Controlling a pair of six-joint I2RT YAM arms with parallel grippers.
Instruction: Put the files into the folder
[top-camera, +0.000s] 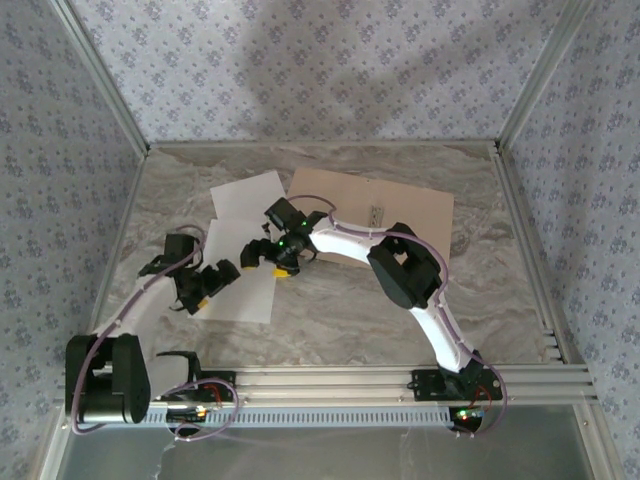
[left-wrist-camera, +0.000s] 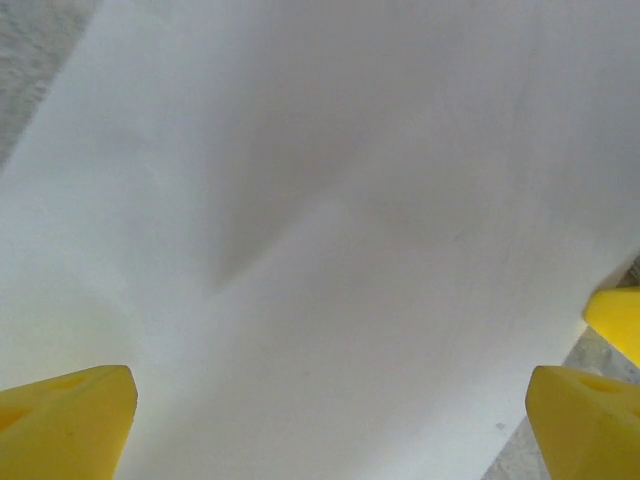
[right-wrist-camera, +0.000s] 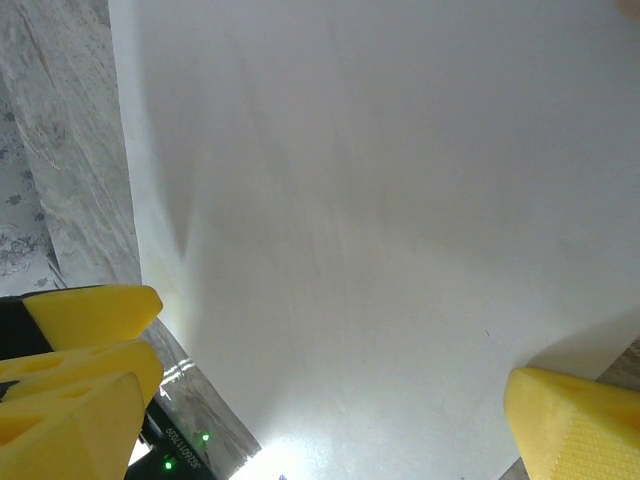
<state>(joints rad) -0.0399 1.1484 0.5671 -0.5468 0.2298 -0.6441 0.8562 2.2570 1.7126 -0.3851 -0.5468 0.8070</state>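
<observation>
Where the papers are: we see two white sheets on the left half of the bench (top-camera: 340, 310). The near sheet (top-camera: 245, 300) lies under both grippers. The far sheet (top-camera: 250, 198) lies closer to the far edge, and its right side meets the folder.
Where the folder is: the folder (top-camera: 410, 205) lies open and flat near the far edge, in the middle and to the right. A small clip (top-camera: 376, 215) sits on its middle fold.
Left gripper: the left gripper (top-camera: 205, 288) hangs over the left part of the near sheet. Its fingers are wide apart and hold nothing.
Right gripper: the right gripper (top-camera: 268, 262) hangs over the far right part of the same sheet. Its fingers are also wide apart and hold nothing.
Which way to go: from the near sheet, the folder lies to the right and a bit farther away.
Nearer arm: we think the right arm is the closer one to the folder.
How the near sheet lies: its long side runs from the near edge toward the far edge, tipped a little.
How the folder lies: its long side runs left to right.
</observation>
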